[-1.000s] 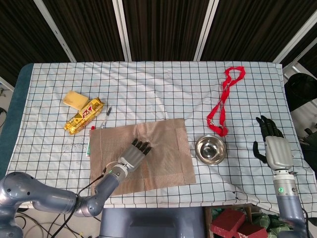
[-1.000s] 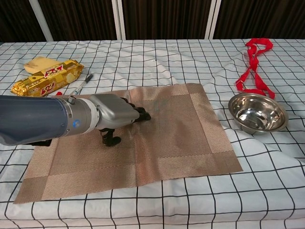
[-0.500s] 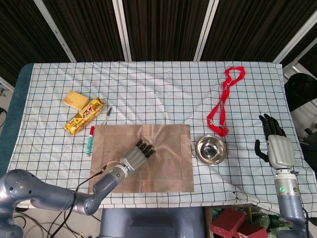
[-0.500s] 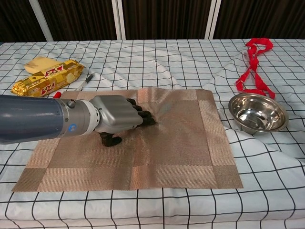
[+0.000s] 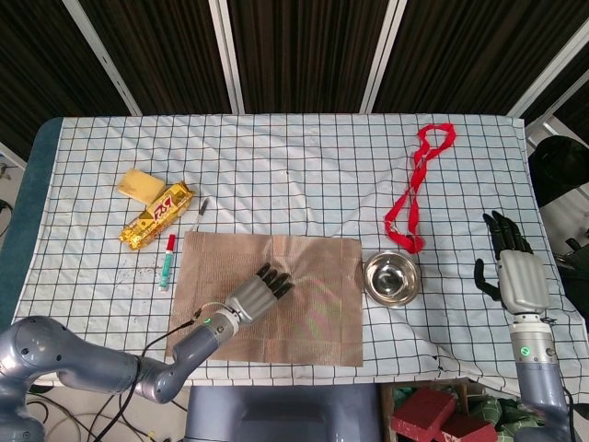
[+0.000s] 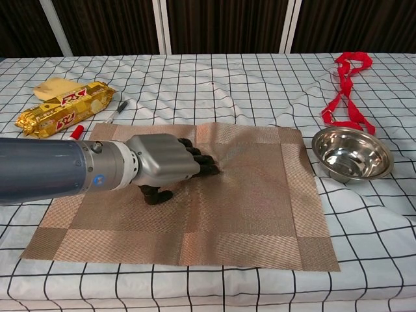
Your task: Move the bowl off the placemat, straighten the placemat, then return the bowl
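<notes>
Under the left hand (image 6: 166, 166) sits the placemat (image 6: 260, 208), fingers laid flat on it and close together, palm down, tips aimed toward the bowl side. Long axis of the mat runs left to right across the table, and its edges now line up pretty well with the grid on the cloth (image 5: 294, 166), maybe tipped a hair clockwise in the head view. A second ago it was clearly skewed, right corner kicked up toward the far side, so the mat has swung round under the hand, and the hand has slid a bit toward the bowl with it.

Just past the fingertips, off the mat's right edge, the bowl (image 5: 392, 278) stands upright on the cloth, near the mat but not on it. Same spot as before.

Right hand (image 5: 518, 276) shows only in the head view, out by the table's right edge, fingers apart and holding nothing. Chest view never catches it.

Farther back: a marker (image 5: 167, 261) beside the mat's left edge, a snack pack (image 5: 156, 215), and a red ribbon (image 5: 416, 189) beyond the bowl.
</notes>
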{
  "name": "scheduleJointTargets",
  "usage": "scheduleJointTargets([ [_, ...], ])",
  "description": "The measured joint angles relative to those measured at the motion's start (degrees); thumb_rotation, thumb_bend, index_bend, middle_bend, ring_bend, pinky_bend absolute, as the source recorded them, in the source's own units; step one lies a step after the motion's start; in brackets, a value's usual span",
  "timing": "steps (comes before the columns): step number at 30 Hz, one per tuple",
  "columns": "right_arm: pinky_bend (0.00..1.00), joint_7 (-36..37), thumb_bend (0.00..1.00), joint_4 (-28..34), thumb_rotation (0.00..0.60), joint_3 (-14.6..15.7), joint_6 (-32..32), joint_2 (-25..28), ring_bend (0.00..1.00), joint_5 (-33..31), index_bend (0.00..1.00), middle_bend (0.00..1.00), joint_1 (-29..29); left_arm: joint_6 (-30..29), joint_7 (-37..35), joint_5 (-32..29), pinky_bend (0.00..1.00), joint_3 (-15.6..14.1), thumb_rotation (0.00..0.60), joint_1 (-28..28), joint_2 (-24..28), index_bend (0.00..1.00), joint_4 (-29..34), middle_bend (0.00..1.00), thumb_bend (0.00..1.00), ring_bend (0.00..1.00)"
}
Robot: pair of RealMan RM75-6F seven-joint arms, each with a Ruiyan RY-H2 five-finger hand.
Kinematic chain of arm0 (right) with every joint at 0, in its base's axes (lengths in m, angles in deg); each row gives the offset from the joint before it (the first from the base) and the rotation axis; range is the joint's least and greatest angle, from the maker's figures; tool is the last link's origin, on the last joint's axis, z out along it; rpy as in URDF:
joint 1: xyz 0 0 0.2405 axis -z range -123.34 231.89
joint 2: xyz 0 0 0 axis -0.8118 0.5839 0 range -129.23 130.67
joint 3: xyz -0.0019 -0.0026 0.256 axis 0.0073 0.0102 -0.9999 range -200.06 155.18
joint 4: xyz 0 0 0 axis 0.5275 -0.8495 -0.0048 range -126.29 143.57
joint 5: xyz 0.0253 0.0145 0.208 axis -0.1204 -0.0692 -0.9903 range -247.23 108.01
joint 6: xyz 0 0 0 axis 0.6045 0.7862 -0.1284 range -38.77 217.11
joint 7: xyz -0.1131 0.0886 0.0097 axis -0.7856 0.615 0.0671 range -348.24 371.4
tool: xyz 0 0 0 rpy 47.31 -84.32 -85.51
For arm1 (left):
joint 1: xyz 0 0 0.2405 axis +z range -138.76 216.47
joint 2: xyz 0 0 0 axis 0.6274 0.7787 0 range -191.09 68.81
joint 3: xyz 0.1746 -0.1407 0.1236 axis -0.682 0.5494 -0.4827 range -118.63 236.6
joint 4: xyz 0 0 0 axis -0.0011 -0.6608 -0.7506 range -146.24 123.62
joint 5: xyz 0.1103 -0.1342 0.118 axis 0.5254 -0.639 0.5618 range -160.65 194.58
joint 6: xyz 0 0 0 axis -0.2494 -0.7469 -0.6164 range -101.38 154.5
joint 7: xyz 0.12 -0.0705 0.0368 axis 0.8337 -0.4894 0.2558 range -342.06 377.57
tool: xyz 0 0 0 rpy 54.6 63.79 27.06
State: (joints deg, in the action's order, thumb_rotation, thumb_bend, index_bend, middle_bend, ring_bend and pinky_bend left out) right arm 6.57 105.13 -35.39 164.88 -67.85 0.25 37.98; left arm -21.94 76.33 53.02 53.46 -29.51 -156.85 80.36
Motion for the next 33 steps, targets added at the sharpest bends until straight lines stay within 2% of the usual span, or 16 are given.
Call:
scheduleJointTargets([
  [27,0.18,0.24,0.57,0.70,0.600,-0.27,-0.04,0.43,0.00,-0.76,0.00,0.00,0.06,-6.38,-0.21,-10.05,0.00,2.66,0.600,-0.95,-3.67,0.00,2.02,0.00,0.48,0.00],
  [29,0.18,0.29,0.57,0.73,0.600,-0.25,-0.03,0.47,0.00,-0.71,0.01,0.00,0.06,-6.66,-0.16,-10.27,0.00,2.79,0.600,-1.06,-3.71,0.00,2.34,0.00,0.45,0.00],
  [33,0.18,0.49,0.51,0.86,0.600,-0.24,-0.02,0.55,0.00,-0.63,0.01,0.00,0.09,-7.32,-0.57,-10.28,0.00,3.28,0.600,-1.03,-3.33,0.00,3.17,0.00,0.27,0.00],
])
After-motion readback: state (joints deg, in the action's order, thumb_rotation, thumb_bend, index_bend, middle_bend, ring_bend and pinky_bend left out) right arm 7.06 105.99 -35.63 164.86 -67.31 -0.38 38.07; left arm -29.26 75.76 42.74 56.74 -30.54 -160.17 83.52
